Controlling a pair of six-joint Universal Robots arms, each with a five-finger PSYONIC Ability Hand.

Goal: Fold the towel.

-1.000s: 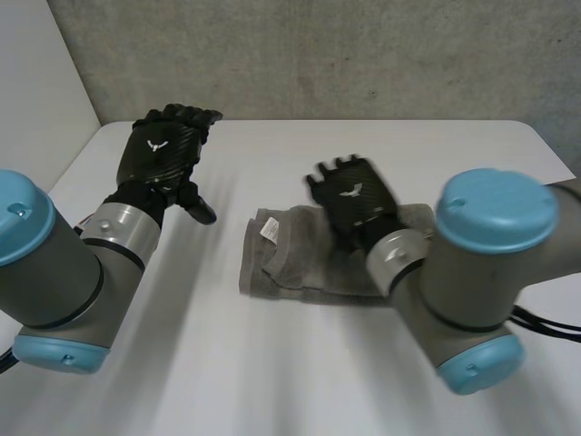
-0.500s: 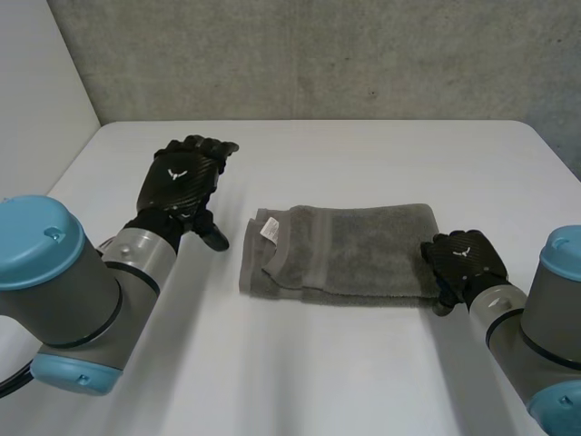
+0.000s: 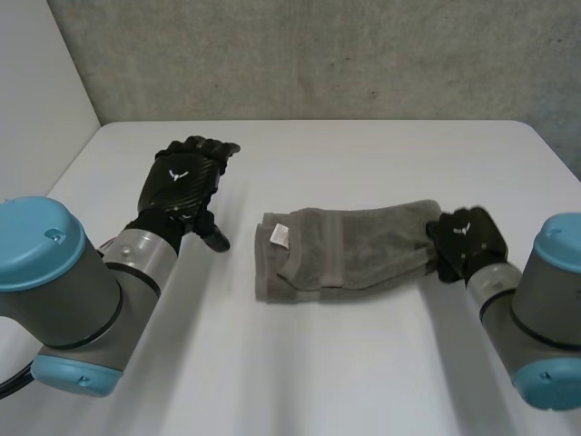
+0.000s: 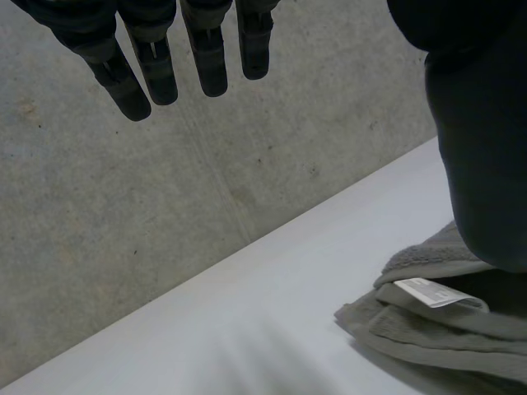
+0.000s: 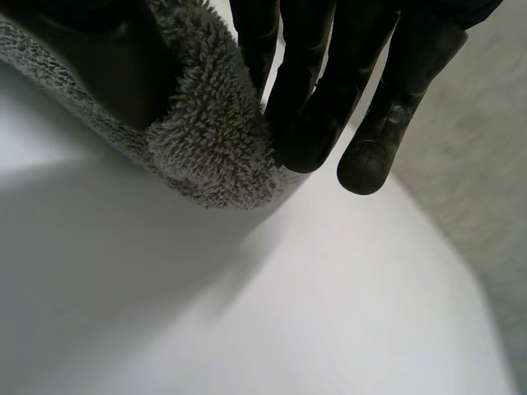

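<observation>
Folded towel [image 3: 349,252] lies crosswise — tag [image 3: 280,235] leftward, right hand [image 3: 467,238] seemingly pinching its end

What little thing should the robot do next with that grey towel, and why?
Probably lift the end it holds and carry it over toward the tag end, folding the grey towel in half. The right robot hand pinches one short end, raised off the white table; the white tag marks the far end. The left robot hand hovers open, apart from the cloth.
</observation>
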